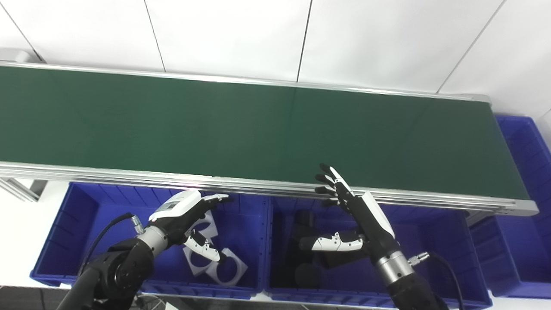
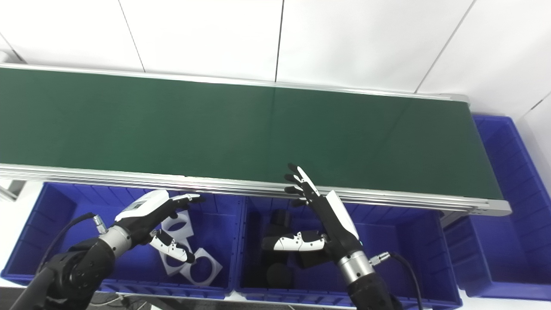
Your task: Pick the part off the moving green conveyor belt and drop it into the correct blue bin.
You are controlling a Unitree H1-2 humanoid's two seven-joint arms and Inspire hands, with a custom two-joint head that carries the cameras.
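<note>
Left eye view: left hand (image 1: 185,215) and right hand (image 1: 357,215) hover over blue bins (image 1: 60,241), fingers spread, grasping nothing, beside the green conveyor belt (image 1: 258,129).

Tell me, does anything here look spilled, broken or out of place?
Nothing stands out. The green conveyor belt carries no part right now. Both the left robot hand and the right robot hand hover open over the blue bins, holding nothing. White flat parts lie loosely overlapped in the left bin, dark parts in the middle bin.
</note>
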